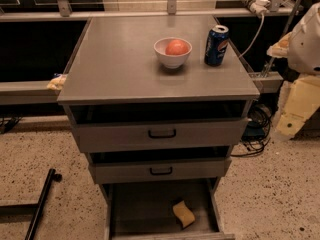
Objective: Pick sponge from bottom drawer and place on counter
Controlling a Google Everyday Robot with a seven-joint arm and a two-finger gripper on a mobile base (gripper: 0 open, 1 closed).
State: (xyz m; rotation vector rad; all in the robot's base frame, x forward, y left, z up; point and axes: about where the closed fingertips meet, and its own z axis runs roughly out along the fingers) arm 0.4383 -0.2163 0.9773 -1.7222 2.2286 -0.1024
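Observation:
The yellow sponge lies on the floor of the open bottom drawer, right of its middle and near the front. The grey counter tops the cabinet above. My gripper, with pale cream fingers, hangs at the right edge of the view, beside the cabinet and higher than the counter, well above and to the right of the sponge. It holds nothing that I can see.
A white bowl with a reddish fruit and a blue soda can stand on the counter's far right. Two upper drawers with black handles stand slightly open. A black bar lies on the floor at left. Cables hang at right.

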